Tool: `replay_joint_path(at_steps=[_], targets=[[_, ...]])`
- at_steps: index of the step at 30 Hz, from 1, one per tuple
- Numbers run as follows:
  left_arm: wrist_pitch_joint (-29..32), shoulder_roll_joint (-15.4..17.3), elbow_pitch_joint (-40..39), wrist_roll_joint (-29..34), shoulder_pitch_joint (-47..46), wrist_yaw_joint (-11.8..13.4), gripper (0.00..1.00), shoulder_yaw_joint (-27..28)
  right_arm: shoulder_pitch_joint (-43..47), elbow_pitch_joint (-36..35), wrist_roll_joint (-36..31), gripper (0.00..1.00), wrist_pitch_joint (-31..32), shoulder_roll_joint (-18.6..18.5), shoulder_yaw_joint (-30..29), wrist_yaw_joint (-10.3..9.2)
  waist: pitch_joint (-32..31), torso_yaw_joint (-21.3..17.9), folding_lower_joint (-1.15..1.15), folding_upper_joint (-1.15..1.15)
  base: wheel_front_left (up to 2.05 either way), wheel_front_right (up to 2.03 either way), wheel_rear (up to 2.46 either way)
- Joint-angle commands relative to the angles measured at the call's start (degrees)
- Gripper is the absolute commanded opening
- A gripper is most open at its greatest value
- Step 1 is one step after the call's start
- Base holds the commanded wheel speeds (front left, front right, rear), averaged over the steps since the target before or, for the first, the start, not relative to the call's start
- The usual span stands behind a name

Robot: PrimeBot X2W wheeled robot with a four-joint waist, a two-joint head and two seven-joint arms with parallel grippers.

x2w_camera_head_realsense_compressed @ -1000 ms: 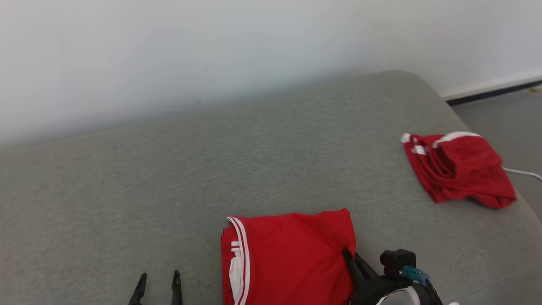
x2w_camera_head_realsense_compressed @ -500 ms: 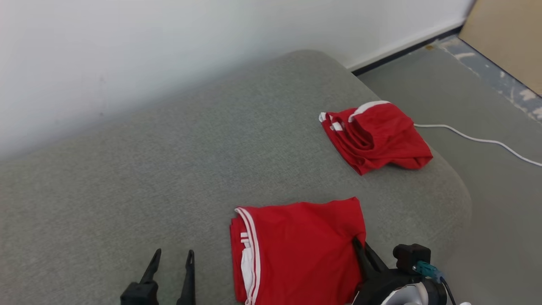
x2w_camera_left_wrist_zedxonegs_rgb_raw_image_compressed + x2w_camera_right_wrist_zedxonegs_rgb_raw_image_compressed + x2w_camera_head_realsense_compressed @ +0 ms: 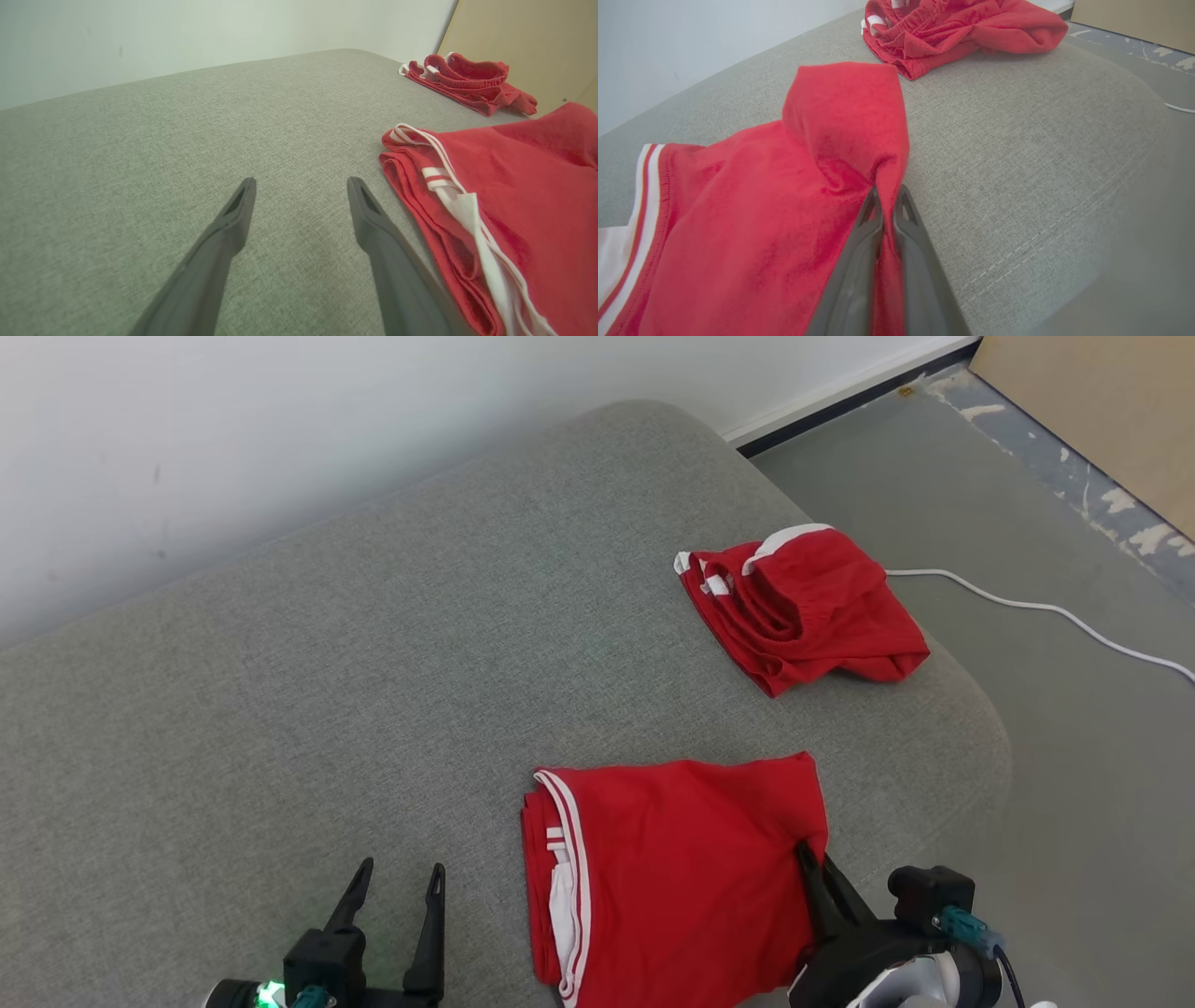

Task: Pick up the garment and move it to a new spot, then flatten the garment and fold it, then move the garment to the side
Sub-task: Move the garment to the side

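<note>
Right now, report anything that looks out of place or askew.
The second red garment lies crumpled near the cushion's far right corner, not folded flat. A white cable trails loose across the floor. The folded garment looks tidy, its edge pinched by the right gripper.

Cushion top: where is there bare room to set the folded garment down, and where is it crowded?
The widest bare stretch of the grey cushion lies between the wall and the folded garment, ahead of the open left gripper. A narrower strip separates it from the crumpled garment. The right end is crowded: crumpled garment, rounded edge, right gripper pinching cloth.
</note>
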Motion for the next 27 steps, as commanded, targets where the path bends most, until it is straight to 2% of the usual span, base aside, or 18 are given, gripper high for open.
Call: replay_joint_path(at_steps=[1,7,17,27], targets=[[-0.17,0.15,0.11,0.36,-0.11,-0.13,1.0,0.0,-0.1,-0.64,-0.48,0.0,-0.25,0.02,-0.02,-0.19,-0.03,0.04,-0.01,-0.01,0.0,0.0,0.0],[-0.17,0.15,-0.76,0.72,1.3,0.5,1.0,1.14,-2.99,-2.63,-3.21,0.0,-0.26,0.03,0.78,-0.19,-0.13,0.11,-0.01,-0.01,0.0,0.0,0.0],[-0.17,0.42,-2.78,2.72,3.58,1.15,1.0,3.65,-15.32,1.17,-10.73,0.0,-0.26,-1.3,1.71,-0.19,1.09,0.5,-0.01,-0.01,0.0,0.0,0.0],[-0.17,1.25,-3.3,4.43,1.55,0.45,1.0,3.51,-27.04,6.85,-15.38,0.0,-0.26,-7.28,0.16,-0.19,3.95,4.67,-0.01,-0.01,0.0,0.0,0.0]])
